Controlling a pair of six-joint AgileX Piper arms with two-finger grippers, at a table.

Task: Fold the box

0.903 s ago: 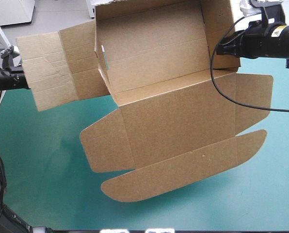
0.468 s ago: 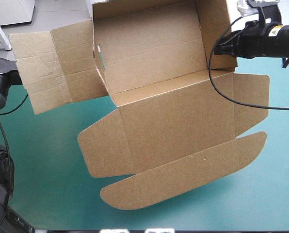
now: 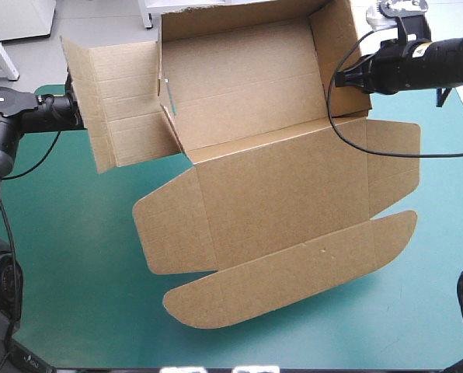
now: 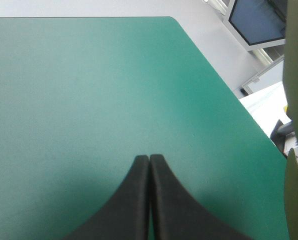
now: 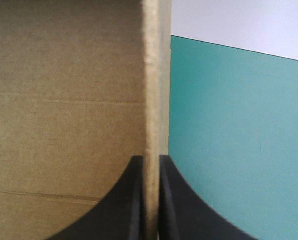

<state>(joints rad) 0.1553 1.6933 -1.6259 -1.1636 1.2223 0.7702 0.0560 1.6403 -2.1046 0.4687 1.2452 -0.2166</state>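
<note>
The right gripper (image 5: pixel 150 161) is pinching a side wall of the box (image 3: pixel 278 194) while the left gripper (image 4: pixel 149 158) is hanging closed tight beside it.

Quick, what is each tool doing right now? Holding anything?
Left tool: closed, holding nothing.
Right tool: closed on a wall of the box.

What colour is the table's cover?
The cover is teal-green, best seen in the left wrist view.
</note>
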